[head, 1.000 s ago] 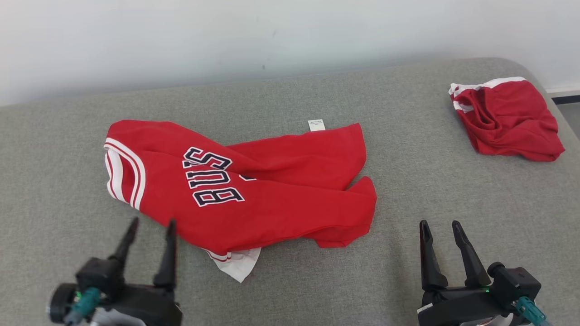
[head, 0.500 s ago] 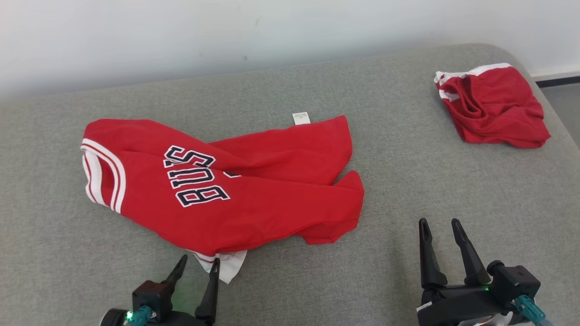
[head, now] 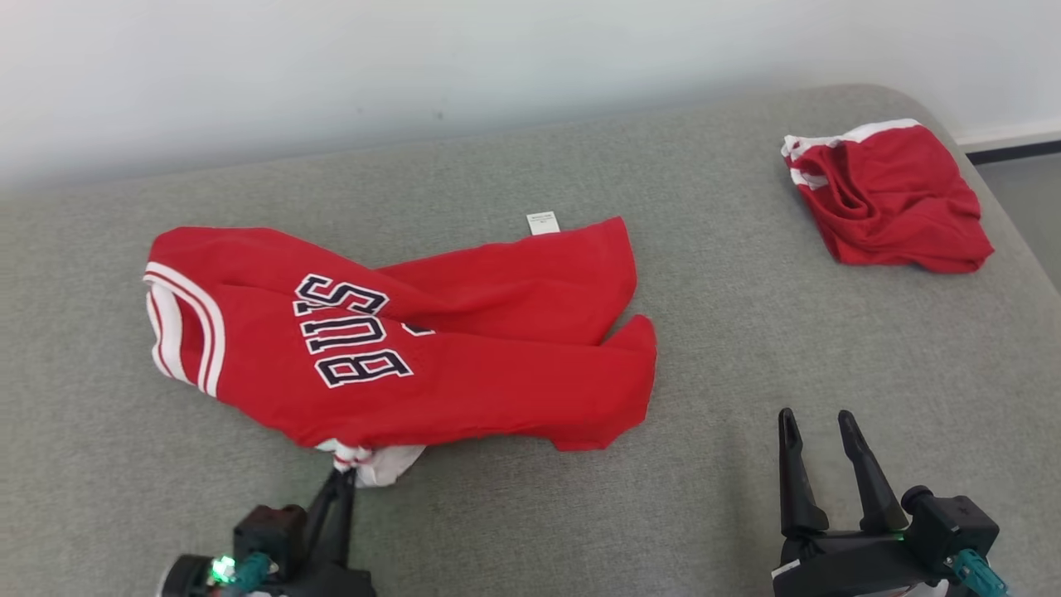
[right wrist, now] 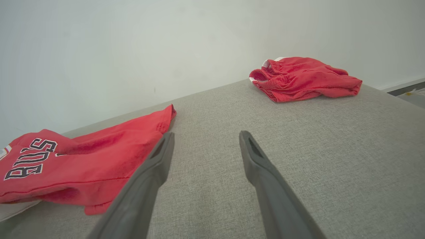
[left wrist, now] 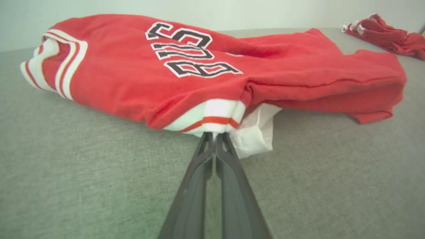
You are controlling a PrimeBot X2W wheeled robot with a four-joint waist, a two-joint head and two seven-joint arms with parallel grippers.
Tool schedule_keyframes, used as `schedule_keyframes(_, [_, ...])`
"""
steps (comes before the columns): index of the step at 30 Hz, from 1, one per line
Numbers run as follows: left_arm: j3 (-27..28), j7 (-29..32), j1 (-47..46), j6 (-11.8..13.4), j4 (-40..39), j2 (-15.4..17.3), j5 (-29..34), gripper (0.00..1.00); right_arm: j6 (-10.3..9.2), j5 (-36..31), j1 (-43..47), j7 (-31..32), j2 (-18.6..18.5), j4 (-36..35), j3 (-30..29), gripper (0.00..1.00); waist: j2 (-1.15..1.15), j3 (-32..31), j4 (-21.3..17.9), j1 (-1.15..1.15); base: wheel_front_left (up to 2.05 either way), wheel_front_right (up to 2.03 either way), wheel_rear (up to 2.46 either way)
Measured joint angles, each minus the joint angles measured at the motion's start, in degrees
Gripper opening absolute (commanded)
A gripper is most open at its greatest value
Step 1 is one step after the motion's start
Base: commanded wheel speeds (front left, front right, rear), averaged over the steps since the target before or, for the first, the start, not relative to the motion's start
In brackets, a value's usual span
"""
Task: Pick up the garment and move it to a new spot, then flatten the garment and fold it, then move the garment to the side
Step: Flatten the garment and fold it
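Note:
The garment is a red jersey with dark lettering and white striped trim, lying crumpled on the grey cushion; it also fills the upper part of the left wrist view as the jersey and lies at the left as the jersey. My left gripper is shut on the jersey's white striped hem at its near edge; the pinch shows at the left gripper. My right gripper stands open at the lower right, off the jersey, with bare cushion between the fingers of the right gripper.
A second red garment with white trim lies bunched at the far right corner of the grey cushion. A pale wall runs along the back. The cushion's right edge drops to the floor.
My left gripper moved right, down and nearer the front edge of the view, to the jersey's near hem and shut on it, bunching the white trim. The head camera shifted slightly. The right gripper stayed open in place.

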Motion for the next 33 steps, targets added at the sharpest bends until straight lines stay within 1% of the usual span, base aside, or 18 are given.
schedule_keyframes(3, [1.78, 0.0, 0.05, 1.13, -2.72, 1.37, 2.26, 0.0, 0.0, 0.01, 0.35, 0.01, 0.04, 0.01, 0.0, 1.0, 0.0, -0.69, 1.04, 0.0, 0.0, 0.0, 0.0])
schedule_keyframes(8, [2.03, 0.73, 1.07, 2.89, -6.28, 6.19, 5.81, 0.0, 0.0, 0.33, 1.3, 0.01, 0.02, 0.19, 0.25, 1.0, 0.0, -1.98, 3.22, 0.0, 0.0, 0.0, 0.0])
schedule_keyframes(11, [1.09, 3.83, 2.24, 4.16, -10.91, 8.61, 7.58, 0.0, 0.0, 0.54, 1.5, 0.0, 0.04, 0.23, 0.32, 1.0, 0.0, -2.59, 4.58, 0.0, 0.0, 0.0, 0.0])
schedule_keyframes(14, [-0.31, 8.32, 4.8, 4.66, -15.64, 10.99, 9.01, 0.0, 0.0, 0.71, 1.63, 0.0, 0.03, 0.19, 0.51, 1.0, 0.0, -2.94, 5.75, 0.0, 0.0, 0.0, 0.0])
schedule_keyframes(16, [-0.63, 10.02, 6.75, 5.2, -18.51, 11.6, 9.03, 0.0, 0.0, 0.78, 1.65, 0.01, 0.04, 0.23, 0.59, 1.0, 0.0, -3.01, 6.26, 0.0, 0.0, 0.0, 0.0])
schedule_keyframes(18, [-0.48, 10.61, 8.57, 5.59, -20.56, 11.39, 7.92, 0.0, 0.0, 0.78, 1.63, 0.0, 0.04, 0.21, 0.57, 1.0, 0.0, -2.89, 6.46, 0.0, 0.0, 0.0, 0.0])
schedule_keyframes(21, [-1.31, 11.38, 10.17, 5.48, -21.01, 10.72, 6.77, 0.0, 0.0, 0.78, 1.62, 0.0, 0.03, 0.3, 0.59, 1.0, 0.0, -2.68, 6.44, 0.0, 0.0, 0.0, 0.0])
schedule_keyframes(22, [-2.14, 10.93, 11.37, 5.12, -20.9, 8.83, 5.59, 0.0, 0.0, 0.77, 1.53, 0.01, 0.03, 0.51, 0.69, 1.0, 0.0, -2.6, 6.29, 0.0, 0.0, 0.0, 0.0])
schedule_keyframes(23, [-3.05, 10.94, 11.5, 4.98, -20.39, 8.08, 5.65, 0.0, 0.0, 0.73, 1.47, 0.0, 0.05, 0.55, 0.76, 1.0, 0.0, -2.62, 6.18, 0.0, 0.0, 0.0, 0.0])
schedule_keyframes(28, [-6.32, 9.49, 11.39, 2.44, -14.86, 3.72, 4.77, 0.0, 0.0, 0.4, 1.46, 0.01, 0.02, 0.87, 0.56, 1.0, 0.0, -2.91, 5.97, 0.0, 0.0, 0.0, 0.0])
schedule_keyframes(29, [-7.06, 9.43, 11.05, 1.99, -13.68, 3.02, 4.87, 0.02, 0.0, 0.31, 1.46, 0.0, 0.04, 0.92, 0.53, 1.0, 0.0, -3.01, 6.02, 0.0, 0.0, 0.0, 0.0])
schedule_keyframes(30, [-7.35, 8.54, 10.77, 1.98, -12.76, 2.32, 4.94, 0.99, 0.0, 0.1, 1.46, 0.0, 0.04, 0.92, 0.48, 1.0, 0.0, -3.08, 6.13, 0.0, 0.0, 0.0, 0.0])
schedule_keyframes(33, [-8.24, 6.58, 9.31, 1.13, -11.1, 0.3, 4.99, 1.0, 0.0, -0.04, 1.62, 0.0, 0.03, 0.89, 0.02, 1.0, 0.0, -3.32, 6.63, 0.0, 0.0, 0.0, 0.0])
